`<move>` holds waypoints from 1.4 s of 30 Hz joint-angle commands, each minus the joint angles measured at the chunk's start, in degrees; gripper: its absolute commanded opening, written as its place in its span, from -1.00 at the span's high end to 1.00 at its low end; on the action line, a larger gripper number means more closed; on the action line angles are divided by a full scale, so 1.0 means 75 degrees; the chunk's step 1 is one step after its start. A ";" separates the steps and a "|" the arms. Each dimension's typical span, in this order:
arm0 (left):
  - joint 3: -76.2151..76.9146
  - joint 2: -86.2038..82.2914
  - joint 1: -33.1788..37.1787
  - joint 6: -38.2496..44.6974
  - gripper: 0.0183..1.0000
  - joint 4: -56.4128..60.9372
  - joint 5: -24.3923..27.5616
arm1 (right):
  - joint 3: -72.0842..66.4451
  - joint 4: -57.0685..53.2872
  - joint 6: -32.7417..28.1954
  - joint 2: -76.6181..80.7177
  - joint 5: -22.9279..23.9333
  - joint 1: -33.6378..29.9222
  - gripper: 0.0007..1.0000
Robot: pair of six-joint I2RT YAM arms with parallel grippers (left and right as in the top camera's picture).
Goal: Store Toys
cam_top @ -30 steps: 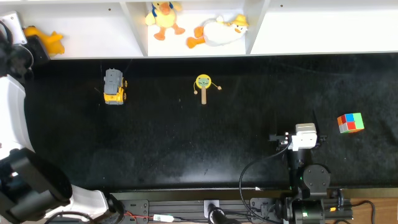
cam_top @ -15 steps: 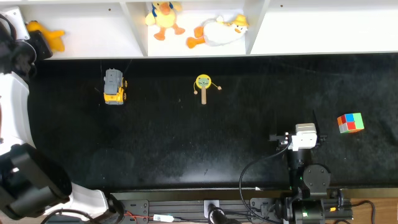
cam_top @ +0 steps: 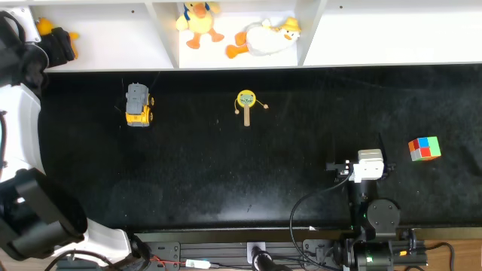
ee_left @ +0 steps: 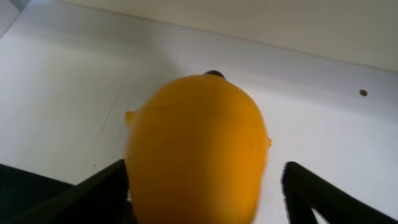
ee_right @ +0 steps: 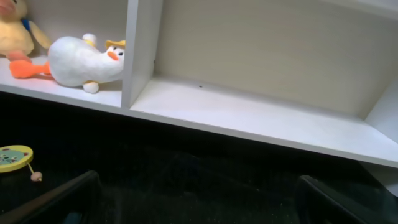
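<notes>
My left gripper [cam_top: 54, 44] is at the far left, inside the left compartment of the white shelf [cam_top: 376, 47], open around an orange plush toy [cam_top: 45, 27]. Seen from the left wrist, the orange toy [ee_left: 196, 149] sits between the fingers [ee_left: 102, 190] above the white shelf floor. A yellow toy truck [cam_top: 138, 104], a green rattle drum [cam_top: 246, 100] and a coloured cube [cam_top: 424, 148] lie on the black table. My right gripper [ee_right: 199, 214] rests low at the right, open and holding nothing.
A yellow duck plush [cam_top: 199, 19] and a white duck plush [cam_top: 265, 38] lie in the middle compartment; the white duck [ee_right: 81, 61] also appears in the right wrist view. The right compartment [ee_right: 261, 112] holds nothing. Black table stretches between the toys.
My left gripper has moved a little to the right over the orange toy in the left compartment. The right arm and the toys on the table have not moved.
</notes>
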 commanded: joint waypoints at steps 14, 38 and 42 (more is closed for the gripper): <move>0.0017 -0.1157 -0.0029 0.0096 -1.00 -0.0761 -0.0169 | -0.0105 0.0032 -0.0003 -0.0044 0.0023 -0.0020 -0.99; -0.5397 -0.4106 -0.2757 -0.1239 -1.00 -0.0603 -0.0632 | -0.0105 0.0032 -0.0003 -0.0041 0.0023 -0.0020 -0.99; -0.5388 -0.3416 -0.2865 -0.1218 -1.00 0.0131 -0.0924 | -0.0105 0.0032 -0.0003 -0.0044 0.0023 -0.0020 -0.99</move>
